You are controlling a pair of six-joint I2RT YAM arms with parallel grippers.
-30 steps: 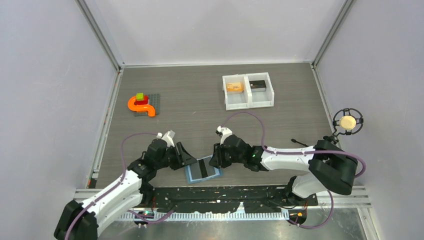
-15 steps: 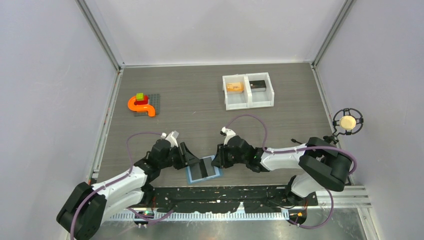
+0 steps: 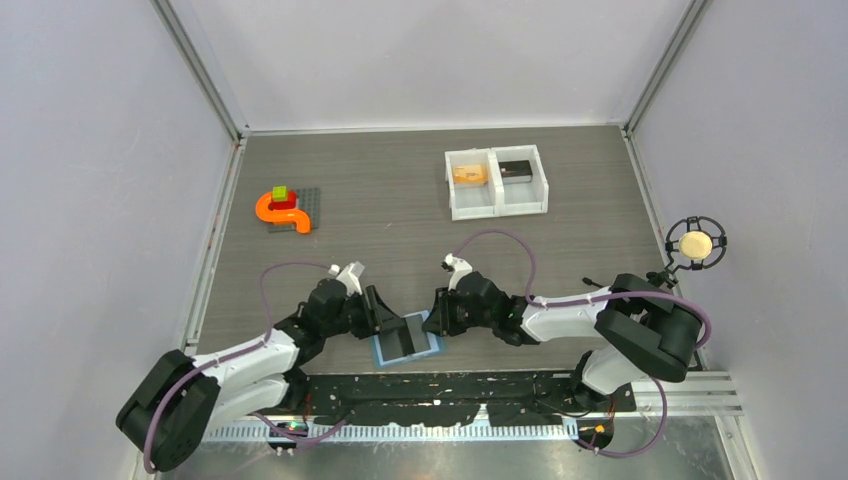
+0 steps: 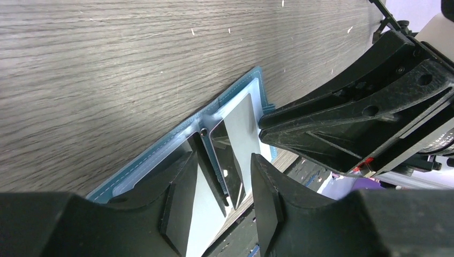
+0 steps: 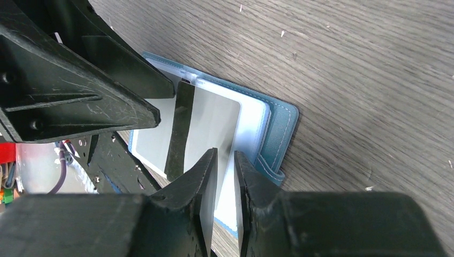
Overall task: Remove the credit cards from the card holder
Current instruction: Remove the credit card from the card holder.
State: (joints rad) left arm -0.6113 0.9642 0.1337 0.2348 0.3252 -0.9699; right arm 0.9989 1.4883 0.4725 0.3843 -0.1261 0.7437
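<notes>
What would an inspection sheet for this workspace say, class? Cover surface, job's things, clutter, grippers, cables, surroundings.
Surface: grey wood-grain table, few white specks.
Job's things: blue card holder open at near edge, grey card inside; orange-yellow card and dark card in white tray.
Clutter: orange curved toy piece on grey baseplate.
Grippers: left gripper open over holder; right gripper nearly closed over it, grip unclear.
Cables: purple cables loop off both arms.
Surroundings: grey walls; black-mounted round disc.
</notes>
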